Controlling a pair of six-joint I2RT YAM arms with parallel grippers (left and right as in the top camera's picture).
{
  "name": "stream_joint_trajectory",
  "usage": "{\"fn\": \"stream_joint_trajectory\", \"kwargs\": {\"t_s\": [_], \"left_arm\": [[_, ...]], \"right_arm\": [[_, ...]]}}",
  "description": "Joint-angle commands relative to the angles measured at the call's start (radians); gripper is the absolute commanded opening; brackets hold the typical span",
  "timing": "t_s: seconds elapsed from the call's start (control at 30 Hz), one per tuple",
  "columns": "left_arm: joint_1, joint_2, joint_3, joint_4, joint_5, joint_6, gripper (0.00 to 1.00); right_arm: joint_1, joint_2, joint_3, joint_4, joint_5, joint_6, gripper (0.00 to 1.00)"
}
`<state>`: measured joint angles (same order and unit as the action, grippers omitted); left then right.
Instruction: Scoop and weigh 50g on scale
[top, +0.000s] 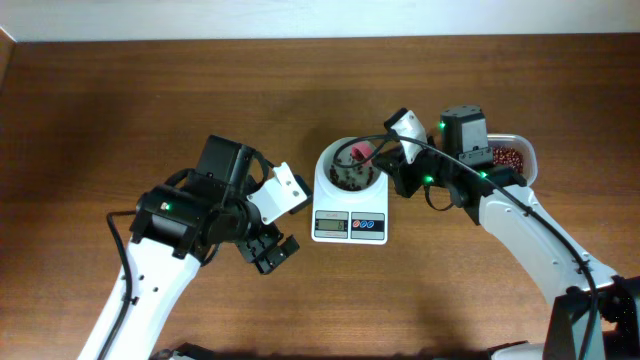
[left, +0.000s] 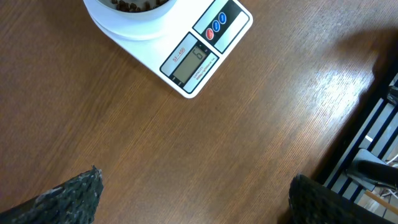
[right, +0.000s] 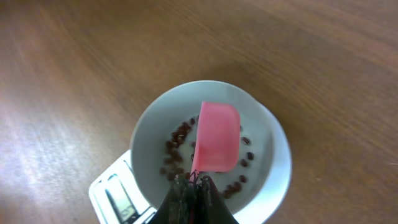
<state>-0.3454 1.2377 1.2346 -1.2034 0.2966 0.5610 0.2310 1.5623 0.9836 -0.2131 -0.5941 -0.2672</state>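
Right gripper (right: 191, 184), nearest the wrist lens, is clenched on the handle of a pink scoop (right: 216, 137). The scoop's smooth, rounded-rectangular plastic cup extends straight away from the fingers, over the round white bowl (right: 149, 124). Small oval, dark red-brown beans (right: 176, 142) lie scattered on the bowl floor. The bowl sits on the scale (top: 349, 222), a glossy white rounded-square body whose long axis runs bowl to display, display end toward the robot. Left gripper (top: 270, 252) is released, jaws wide, beside the scale over the wood-grain table (top: 120, 110).
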Motion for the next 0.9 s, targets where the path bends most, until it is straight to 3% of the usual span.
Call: {"fn": "stream_joint_trajectory", "kwargs": {"t_s": [0.0,0.1,0.23,0.3,0.4,0.5,0.6,0.7,0.8,0.87], "left_arm": [[0.003,-0.006,-0.004,0.002,0.014,0.016,0.99],[0.003,-0.007,-0.004,0.002,0.014,0.016,0.99],[0.003,-0.006,-0.004,0.002,0.014,0.016,0.99],[0.003,-0.006,-0.004,0.002,0.014,0.016,0.99],[0.003,-0.006,-0.004,0.002,0.014,0.016,0.99],[0.003,-0.006,-0.004,0.002,0.014,0.016,0.99],[0.003,-0.006,-0.004,0.002,0.014,0.016,0.99],[0.003,-0.006,-0.004,0.002,0.014,0.016,0.99],[0.003,-0.006,-0.004,0.002,0.014,0.016,0.99],[0.003,-0.006,-0.004,0.002,0.014,0.016,0.99]], "right_arm": [[0.006,-0.018,0.017,0.008,-0.078,-0.037,0.04],[0.006,-0.018,0.017,0.009,0.068,-0.043,0.04],[0.006,-0.018,0.017,0.013,-0.008,-0.044,0.04],[0.006,-0.018,0.017,0.016,0.103,-0.042,0.04],[0.006,-0.018,0.017,0.016,-0.116,-0.061,0.04],[0.006,-0.018,0.017,0.016,0.079,-0.072,0.04],[0.006,-0.018,0.017,0.016,-0.105,-0.075,0.04],[0.006,-0.018,0.017,0.019,0.082,-0.072,0.04],[0.006,-0.018,0.017,0.02,-0.073,-0.07,0.04],[0.006,-0.018,0.017,0.021,0.055,-0.069,0.04]]}}
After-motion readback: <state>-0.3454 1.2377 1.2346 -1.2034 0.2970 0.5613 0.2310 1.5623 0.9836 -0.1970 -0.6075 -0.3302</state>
